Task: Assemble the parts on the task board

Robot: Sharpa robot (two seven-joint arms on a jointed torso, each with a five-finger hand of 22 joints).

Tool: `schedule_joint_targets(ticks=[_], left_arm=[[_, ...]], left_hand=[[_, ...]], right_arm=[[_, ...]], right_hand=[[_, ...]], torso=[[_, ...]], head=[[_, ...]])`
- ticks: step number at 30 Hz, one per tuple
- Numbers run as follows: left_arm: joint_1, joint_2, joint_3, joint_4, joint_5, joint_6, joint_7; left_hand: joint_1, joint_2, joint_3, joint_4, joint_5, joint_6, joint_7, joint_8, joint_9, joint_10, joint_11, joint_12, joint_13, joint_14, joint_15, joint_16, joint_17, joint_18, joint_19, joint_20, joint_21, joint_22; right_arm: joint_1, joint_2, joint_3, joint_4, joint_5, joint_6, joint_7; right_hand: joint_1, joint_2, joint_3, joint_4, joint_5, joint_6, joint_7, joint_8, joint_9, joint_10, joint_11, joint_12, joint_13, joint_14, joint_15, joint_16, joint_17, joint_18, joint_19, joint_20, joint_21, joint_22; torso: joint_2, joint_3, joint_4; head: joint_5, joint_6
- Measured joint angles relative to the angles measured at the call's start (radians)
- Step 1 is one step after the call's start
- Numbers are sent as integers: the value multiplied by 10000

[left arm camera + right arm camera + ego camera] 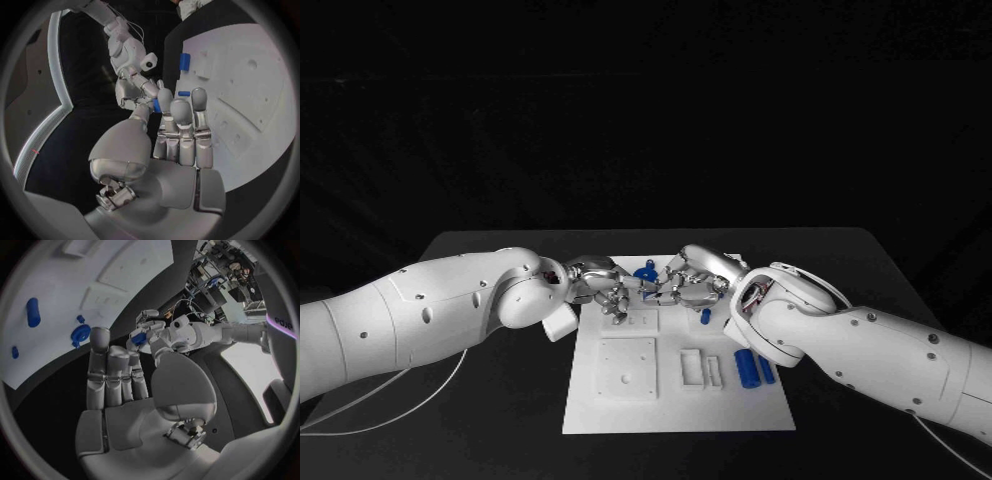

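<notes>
Both hands over the far part of the task board

Presently, the left hand (600, 283) and the right hand (689, 280) are seen close together above the far half of the task board (678, 410), fingertips facing each other. In the right wrist view a small blue part (139, 338) is seen pinched at the fingertips of the left hand (150, 335), thumb against finger. In the left wrist view the left hand's own fingers (181, 125) are extended side by side, with that blue part (157, 105) at their tips. The right hand (134, 390) is seen with fingers straight and side by side, a small blue part at their tips.

A round blue part (646, 272) lies on the board between and just behind the two hands. A small blue piece (705, 316) lies below the right hand. Two blue cylinders (754, 369) lie side by side nearer the robot, beside the right forearm.
</notes>
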Motion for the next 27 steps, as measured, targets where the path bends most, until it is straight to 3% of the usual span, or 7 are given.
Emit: schedule_joint_targets(ticks=[3, 5, 7, 14, 16, 27], left_arm=[[-3, 0, -4, 7, -7, -11, -20], [-3, 0, -4, 9, -7, -20, -25], [-1, 2, -1, 11, -5, -36, -30], [1, 7, 2, 23, 25, -94, -44], [1, 8, 2, 24, 32, -106, -46], [1, 9, 5, 28, 104, -172, -50]], left_hand=[[0, 0, 0, 0, -1, 0, 0, -14, -7, 0, 0, 0, -10, 0, 0, 0, 0, 0, 0, 0, 0, 4], [0, 0, -3, -3, -2, 0, 0, 23, -6, 0, 0, 0, -9, 0, 0, 0, 0, 1, 0, 0, 0, 3], [0, 0, -4, -4, -4, 0, 0, 24, -45, 0, 0, 0, -9, 0, 0, 0, 0, 0, 0, 0, 0, 3], [-2, -2, 16, 16, -40, 0, 0, 23, -155, 0, 0, 41, -23, 1, 1, 0, 0, 1, 0, 0, 0, 2], [-2, -2, 16, 16, -40, 0, 0, 21, -172, 0, 0, 41, -22, 1, 2, 0, 0, 1, 0, 0, 0, 2], [35, -45, 16, 16, -196, 0, 0, -16, -185, 0, 0, 41, -36, -8, 16, 0, 0, 0, 0, 0, 0, 0]], right_arm=[[-9, 13, 0, 0, -95, -4, -50], [-18, 15, -5, -5, -150, -10, -84], [-32, 19, -14, -6, -209, -17, -113], [-48, 35, -15, 11, -368, -82, -183], [-56, 36, -15, 19, -405, -112, -209], [-84, 49, -22, 68, -552, -311, -407]], right_hand=[[-161, -27, -85, 45, 365, 102, -38, 0, 0, 133, -25, 15, 83, 29, -29, 0, 6, -1, -28, -27, 55, 21], [-420, -7, -161, 281, 955, 126, -62, 0, 1, 227, -48, 132, 180, 29, -29, 0, 4, -143, -38, -37, 55, 25], [-676, -40, 88, 583, 1289, 212, -89, 0, 2, 439, -75, 308, 453, 30, -29, 0, -37, -143, -1, -74, 55, 25], [-910, -199, 866, 785, 1383, 369, -135, -14, -2, 713, -100, 318, 928, 29, -29, 0, -121, -142, -1, -74, 202, 23], [-934, -222, 941, 825, 1434, 371, -137, -16, -3, 758, -113, 297, 1037, 29, -29, 35, -122, -248, -1, -74, 255, 50], [-1134, -319, 1281, 756, 1510, 458, -153, -26, -5, 848, -97, 200, 1249, 29, -28, 172, -86, -243, 0, -73, 404, 117]], torso=[[0, 1, -1], [0, 2, -2], [-1, 6, -2], [-4, 12, -11], [-4, 15, -12], [-4, 16, -12]], head=[[10, 0], [14, -1], [15, -5], [17, -6], [17, -6], [-12, 8]])
